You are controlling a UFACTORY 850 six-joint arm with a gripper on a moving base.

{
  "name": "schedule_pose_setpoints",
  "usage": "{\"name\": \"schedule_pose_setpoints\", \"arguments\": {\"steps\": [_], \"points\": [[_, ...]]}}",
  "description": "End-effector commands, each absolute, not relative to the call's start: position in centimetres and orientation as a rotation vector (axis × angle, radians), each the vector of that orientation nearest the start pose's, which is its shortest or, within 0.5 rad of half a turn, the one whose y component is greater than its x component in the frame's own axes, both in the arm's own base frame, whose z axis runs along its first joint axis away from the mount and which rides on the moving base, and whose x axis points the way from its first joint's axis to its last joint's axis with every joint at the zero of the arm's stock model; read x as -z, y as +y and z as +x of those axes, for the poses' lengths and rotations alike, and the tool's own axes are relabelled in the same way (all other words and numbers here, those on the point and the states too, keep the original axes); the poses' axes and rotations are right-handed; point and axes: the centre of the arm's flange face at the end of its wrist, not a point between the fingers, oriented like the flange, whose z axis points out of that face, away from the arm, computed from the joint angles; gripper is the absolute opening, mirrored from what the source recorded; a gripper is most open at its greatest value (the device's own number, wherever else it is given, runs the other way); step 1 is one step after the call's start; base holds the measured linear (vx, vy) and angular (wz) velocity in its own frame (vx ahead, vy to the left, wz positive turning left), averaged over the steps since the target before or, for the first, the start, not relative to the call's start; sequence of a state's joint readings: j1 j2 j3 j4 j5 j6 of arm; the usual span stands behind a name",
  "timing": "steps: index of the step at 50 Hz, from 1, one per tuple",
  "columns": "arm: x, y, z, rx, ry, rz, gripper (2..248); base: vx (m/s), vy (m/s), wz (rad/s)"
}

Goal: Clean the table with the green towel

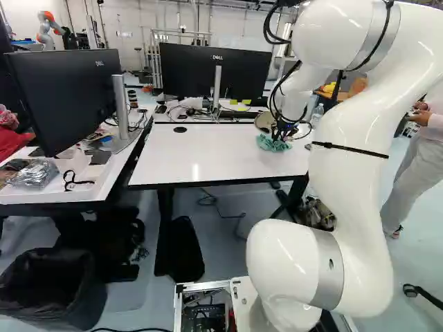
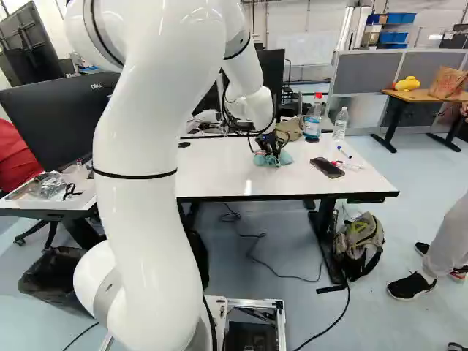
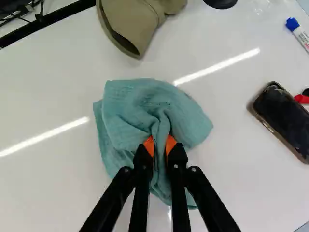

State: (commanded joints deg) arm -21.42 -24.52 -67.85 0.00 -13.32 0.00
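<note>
The green towel [image 3: 137,108] is under the gripper [image 3: 160,145], bunched upright where it is held, its loose folds spread around on the desk [image 3: 43,92], presumably so that a broad part of the cloth can rub the surface. The gripper is nearly closed, its two orange pads pinching a gathered ridge of towel from both sides. Just ahead of it lies a khaki hat [image 3: 133,21], apparently set aside rather than cleared; a wipe that way could push it. Beside it, further off, are a phone [image 3: 282,116] and then a marker [image 3: 301,37], probably everyday things the strokes should skirt. Beyond the gripper stand two bottles [image 2: 313,123], near the desk's far edge.
</note>
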Motion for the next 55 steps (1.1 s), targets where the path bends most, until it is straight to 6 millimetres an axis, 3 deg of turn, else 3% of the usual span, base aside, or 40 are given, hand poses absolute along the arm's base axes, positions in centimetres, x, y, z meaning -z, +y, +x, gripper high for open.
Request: {"name": "schedule_pose_setpoints", "arguments": {"steps": [12, 25, 55], "points": [[-43.3, -20.8, 58.1, 0.835, 0.533, -3.076, 46, 0.0, 0.0, 0.0], [-43.4, -18.5, 58.2, 0.828, 0.477, -3.076, 46, 0.0, 0.0, 0.0], [-43.6, -15.2, 53.9, 0.777, 0.427, -3.084, 46, 0.0, 0.0, 0.0]]}}
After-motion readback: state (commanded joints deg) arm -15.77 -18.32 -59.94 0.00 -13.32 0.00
